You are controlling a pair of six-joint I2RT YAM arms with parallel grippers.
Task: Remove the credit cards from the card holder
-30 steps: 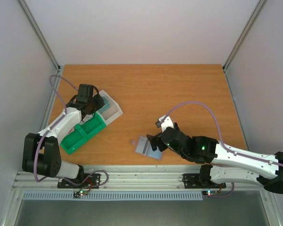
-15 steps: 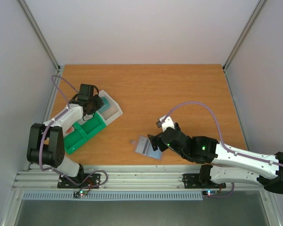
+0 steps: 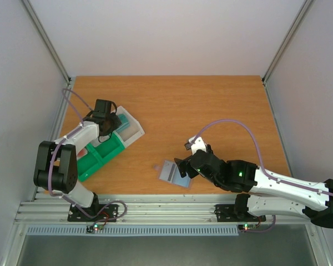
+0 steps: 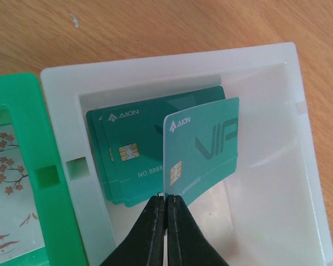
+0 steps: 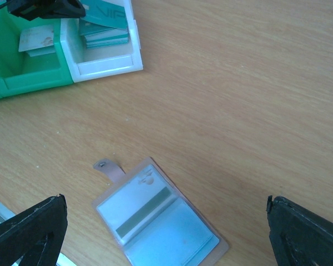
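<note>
My left gripper (image 4: 167,197) is shut on the bottom edge of a teal credit card (image 4: 202,147) and holds it upright over the white box (image 4: 172,61). A stack of teal cards (image 4: 133,144) lies flat in that box. In the top view the left gripper (image 3: 108,116) is over the box. The card holder (image 5: 155,216) lies open on the table with a tab at its corner. Pale blue cards show through its clear pockets. My right gripper (image 5: 165,200) is open and empty high above it; the top view shows this gripper (image 3: 180,168) at the holder (image 3: 169,173).
A green compartment tray (image 3: 100,155) adjoins the white box (image 3: 132,130) at the table's left; it shows in the left wrist view (image 4: 28,94) with a flowered card inside. The table's near edge and metal rail run just below the holder.
The left arm's elbow has shifted while its gripper stayed over the white box with the card. The right arm and the card holder have not visibly moved.
</note>
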